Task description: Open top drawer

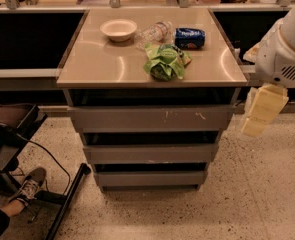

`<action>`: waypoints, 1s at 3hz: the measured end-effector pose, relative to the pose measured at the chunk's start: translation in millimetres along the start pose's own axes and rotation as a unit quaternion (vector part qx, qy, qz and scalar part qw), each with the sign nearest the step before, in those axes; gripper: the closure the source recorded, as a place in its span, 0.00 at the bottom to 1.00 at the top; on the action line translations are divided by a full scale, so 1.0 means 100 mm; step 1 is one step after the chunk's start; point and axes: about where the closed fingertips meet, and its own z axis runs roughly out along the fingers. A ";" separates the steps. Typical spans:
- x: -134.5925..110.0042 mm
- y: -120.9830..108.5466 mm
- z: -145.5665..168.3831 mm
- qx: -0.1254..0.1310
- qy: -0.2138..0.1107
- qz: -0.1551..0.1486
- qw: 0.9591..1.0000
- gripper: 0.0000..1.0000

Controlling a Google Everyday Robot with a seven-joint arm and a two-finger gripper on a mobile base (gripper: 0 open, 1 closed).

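The top drawer [137, 119] is the widest grey front, right under the countertop [107, 64], with pale scratch marks right of centre. It has no handle and stands pushed in, a dark gap above it. Two narrower grey fronts sit below it. My gripper [254, 126], pale yellow, hangs from the white arm [287, 54] at the right, just off the drawer's right end and above its height, apart from it.
On the countertop lie a white bowl [118, 29], a clear plastic bottle [154, 32], a blue can [190, 37] and a green bag [164, 63]. A black chair base [69, 194] and a person's shoe [29, 184] are on the floor at left.
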 end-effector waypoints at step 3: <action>-0.36 -0.02 1.01 -0.031 -0.025 0.007 0.999 0.00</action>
